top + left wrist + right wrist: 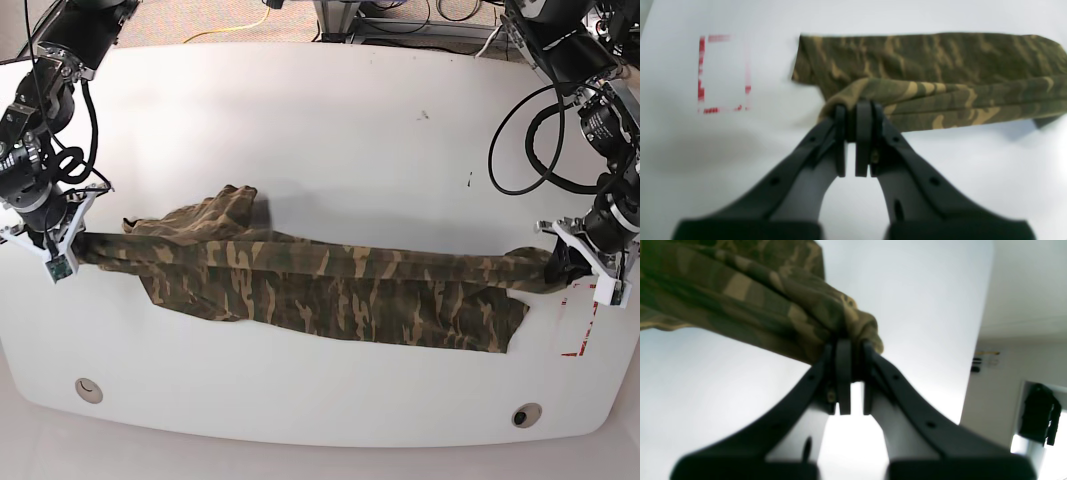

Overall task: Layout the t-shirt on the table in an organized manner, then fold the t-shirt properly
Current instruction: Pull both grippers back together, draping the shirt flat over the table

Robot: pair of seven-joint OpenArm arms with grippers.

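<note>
Black fingers (857, 110) of the left gripper pinch the camouflage t-shirt (330, 290); the right gripper (848, 346), at nine o'clock, clamps its other end. Pulling harder could slip a bunched corner free above the surface (320, 130).

Camouflage t-shirt (330, 290) stretched lengthwise across white table (330, 130).

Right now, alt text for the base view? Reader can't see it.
A camouflage t-shirt is stretched into a long band across a white table, each end pinched in a shut gripper: the right gripper at the view's left, the left gripper at the view's right. Red tape marks sit near the left gripper, and two grommet holes lie along the near edge.
</note>
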